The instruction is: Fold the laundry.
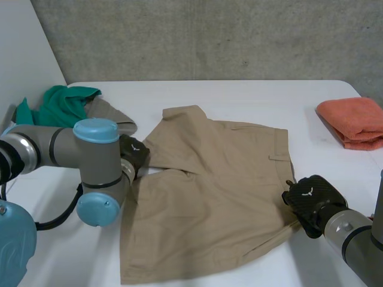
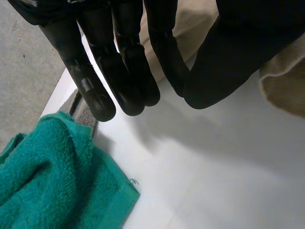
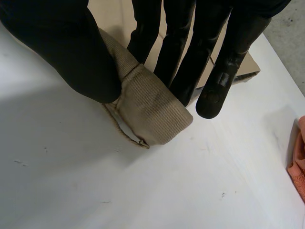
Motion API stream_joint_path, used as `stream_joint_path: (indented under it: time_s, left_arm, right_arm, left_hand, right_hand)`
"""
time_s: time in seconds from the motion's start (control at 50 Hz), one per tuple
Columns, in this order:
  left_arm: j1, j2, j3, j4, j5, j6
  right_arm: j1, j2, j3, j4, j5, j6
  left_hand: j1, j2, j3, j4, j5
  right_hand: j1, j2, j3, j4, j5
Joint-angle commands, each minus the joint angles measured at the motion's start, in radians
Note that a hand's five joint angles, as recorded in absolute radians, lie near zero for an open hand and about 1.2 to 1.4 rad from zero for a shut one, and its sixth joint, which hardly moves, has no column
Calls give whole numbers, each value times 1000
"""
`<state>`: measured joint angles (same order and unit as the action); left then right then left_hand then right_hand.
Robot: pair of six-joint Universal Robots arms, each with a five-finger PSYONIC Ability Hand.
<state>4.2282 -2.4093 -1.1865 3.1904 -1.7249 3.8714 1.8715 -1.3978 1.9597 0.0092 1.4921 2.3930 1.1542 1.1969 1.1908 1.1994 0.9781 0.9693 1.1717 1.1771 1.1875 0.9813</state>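
Tan shorts (image 1: 209,197) lie spread across the middle of a white table (image 1: 239,98). The right hand (image 3: 157,52) pinches a fold of the shorts' right edge between thumb and fingers. The left hand (image 2: 124,62) is at the shorts' left edge, thumb closed against the fingers. A green towel (image 1: 60,103) sits at the far left corner, and an orange towel (image 1: 353,119) at the right edge.

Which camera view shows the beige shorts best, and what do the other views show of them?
The head view: the beige shorts lie there nearly whole, spread on the table. The right wrist view shows one edge pinched in the right hand; the left wrist view, some beige cloth beside the left hand.
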Motion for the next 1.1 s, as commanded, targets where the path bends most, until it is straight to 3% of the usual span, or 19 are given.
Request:
stream_joint_path:
  time_s: [0.02,0.1,0.22,0.28,0.38,0.42,0.6,0.68,0.72,0.86,1.06,1.08,1.1]
  left_arm:
    - [1,13,-10,3,1,-9]
    - [-1,59,-10,23,7,-52]
    - [10,127,-5,100,37,-219]
    - [15,127,10,114,105,-262]
    - [33,46,105,99,289,-270]
    - [33,6,136,88,297,-267]
    - [39,-106,240,-47,286,-224]
    - [41,-106,237,-56,259,-216]
    - [45,-97,231,-56,202,-216]
    - [50,-42,182,-38,21,-211]
    - [41,-1,76,-33,18,-199]
    - [38,2,70,-32,18,-202]
    - [35,2,68,-32,18,-205]
  right_arm:
    - [0,-1,1,0,-1,0]
    - [0,0,2,0,-13,2]
    - [0,-1,4,0,-16,2]
    - [2,-1,7,0,-18,3]
    - [3,-1,8,0,-18,3]
    - [3,-1,10,0,-18,3]
    - [-2,0,11,0,-18,2]
    - [-2,0,11,0,-18,2]
    - [-2,0,10,0,-18,2]
    - [-2,0,11,0,-18,2]
    - [0,0,13,2,-18,2]
    - [0,0,13,2,-18,3]
    - [0,0,13,2,-18,3]
  left_hand:
    - [242,199,205,197,244]
    - [-385,-427,-421,-430,-383]
    - [-615,-657,-651,-660,-613]
    - [-618,-660,-654,-663,-616]
    - [-621,-663,-657,-666,-619]
    - [-624,-666,-660,-669,-622]
    - [-542,-584,-578,-587,-540]
    - [-58,-101,-95,-103,-57]
    - [241,199,205,196,243]
    - [242,199,205,197,244]
    - [242,199,205,197,244]
    - [202,159,165,157,203]
    - [27,-16,-10,-18,29]
  right_hand:
    - [427,225,219,209,240]
    - [427,225,219,209,240]
    - [427,225,219,209,240]
    - [427,225,219,209,240]
    - [427,225,219,209,240]
    - [427,225,219,209,240]
    - [427,225,219,209,240]
    - [427,225,219,209,240]
    - [427,225,219,209,240]
    - [427,225,219,209,240]
    - [427,225,219,209,240]
    - [427,225,219,209,240]
    - [427,225,219,209,240]
